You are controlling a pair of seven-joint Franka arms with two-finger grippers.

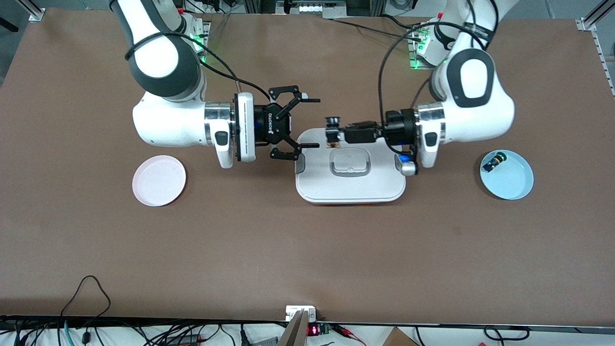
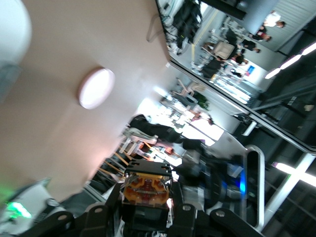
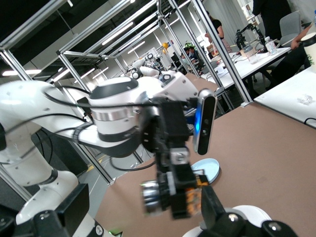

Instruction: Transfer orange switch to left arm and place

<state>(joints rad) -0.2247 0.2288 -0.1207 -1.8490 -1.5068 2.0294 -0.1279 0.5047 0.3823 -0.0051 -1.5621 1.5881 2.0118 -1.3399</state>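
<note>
Left gripper (image 1: 332,136) clamps the switch (image 1: 332,138) over the box (image 1: 350,187) at its 11 o'clock edge. Right gripper (image 1: 307,122), fingers spread, over table beside box, seemingly clear of switch.

From my right wrist I look straight at the left arm (image 3: 113,113), white with dark joints, reaching toward me above the brown table (image 3: 256,148). Its slim black left gripper (image 3: 170,200) has its fingers (image 3: 180,190) closed on the orange switch (image 3: 193,197), whose tan-orange body shows beside a blurred round cap. A camera bar with a blue light (image 3: 205,123) rides on that wrist. A pale blue plate (image 3: 207,169) lies on the table under it. My own fingers (image 3: 212,207) stand dark near the switch.
</note>
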